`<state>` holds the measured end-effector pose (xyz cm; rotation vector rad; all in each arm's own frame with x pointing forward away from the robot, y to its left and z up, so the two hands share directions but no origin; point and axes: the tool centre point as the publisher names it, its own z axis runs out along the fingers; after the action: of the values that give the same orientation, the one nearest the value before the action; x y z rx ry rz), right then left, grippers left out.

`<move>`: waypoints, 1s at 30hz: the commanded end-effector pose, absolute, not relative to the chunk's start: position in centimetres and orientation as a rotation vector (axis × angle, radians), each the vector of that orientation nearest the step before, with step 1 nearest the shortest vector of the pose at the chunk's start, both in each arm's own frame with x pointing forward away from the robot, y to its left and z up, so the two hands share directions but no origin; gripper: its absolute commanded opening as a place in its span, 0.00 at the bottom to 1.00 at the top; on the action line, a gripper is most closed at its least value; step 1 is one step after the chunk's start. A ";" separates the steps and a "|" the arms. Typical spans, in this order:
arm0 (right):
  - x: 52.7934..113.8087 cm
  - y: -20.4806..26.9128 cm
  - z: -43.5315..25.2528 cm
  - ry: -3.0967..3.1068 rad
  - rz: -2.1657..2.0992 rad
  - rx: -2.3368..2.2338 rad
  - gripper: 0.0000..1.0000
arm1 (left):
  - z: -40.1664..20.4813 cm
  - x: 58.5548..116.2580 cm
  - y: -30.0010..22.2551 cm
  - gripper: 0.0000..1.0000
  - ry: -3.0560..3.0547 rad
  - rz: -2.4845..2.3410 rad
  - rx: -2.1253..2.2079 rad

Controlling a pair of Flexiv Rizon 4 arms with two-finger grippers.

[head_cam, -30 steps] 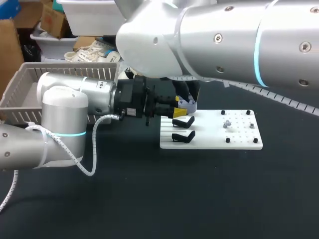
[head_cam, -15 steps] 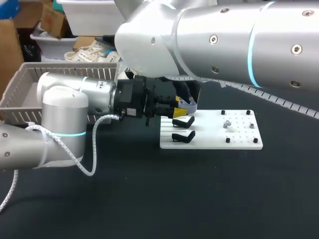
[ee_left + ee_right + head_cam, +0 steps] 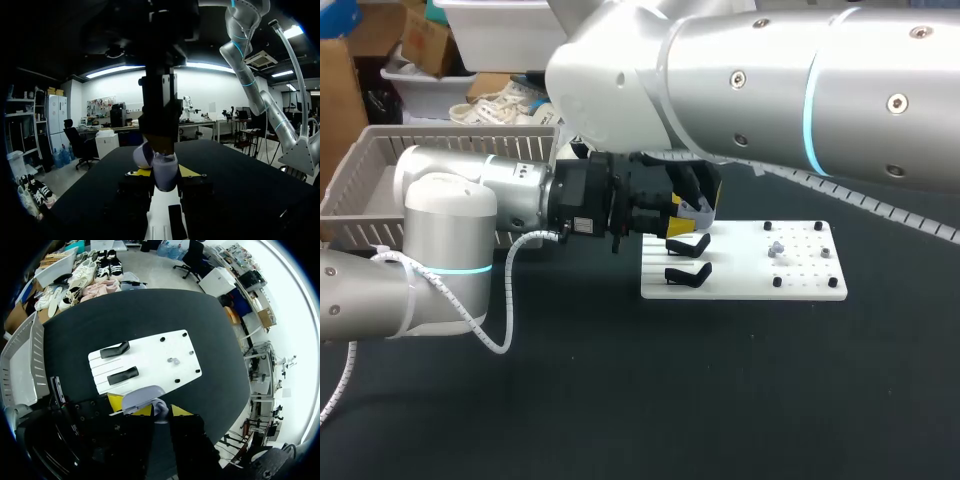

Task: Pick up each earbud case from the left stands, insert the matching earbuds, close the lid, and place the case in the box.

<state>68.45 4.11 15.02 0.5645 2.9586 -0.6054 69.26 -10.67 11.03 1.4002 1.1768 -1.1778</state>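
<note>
My left gripper (image 3: 680, 216) reaches in from the left and is shut on a lavender earbud case (image 3: 696, 210), held just above the white plate's (image 3: 800, 285) back left corner. In the left wrist view the case (image 3: 162, 172) sits between my yellow fingertips (image 3: 141, 173) with its lid open to one side. My right gripper (image 3: 161, 410) comes straight down onto the open case (image 3: 142, 396), shut on a small lavender piece that looks like an earbud. Its fingers (image 3: 160, 142) meet the case from above. Another small greyish earbud (image 3: 776, 247) lies on the plate.
Two black stands (image 3: 688, 244) (image 3: 688, 273) on the plate's left side carry nothing. A grey slatted basket (image 3: 370, 170) stands at the table's back left, behind my left arm. Small black pegs dot the plate's right half.
My right arm's upper part has shifted slightly to the left. Both grippers and the case have stayed where they were.
</note>
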 end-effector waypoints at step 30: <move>68.1 4.6 15.3 2.985 -0.533 0.587 0.39 | 11.1 69.3 -10.8 0.00 1.174 -1.179 1.400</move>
<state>68.40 4.70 15.23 0.5862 2.9898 -0.5397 69.22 -10.67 11.04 1.4005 1.1750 -1.1795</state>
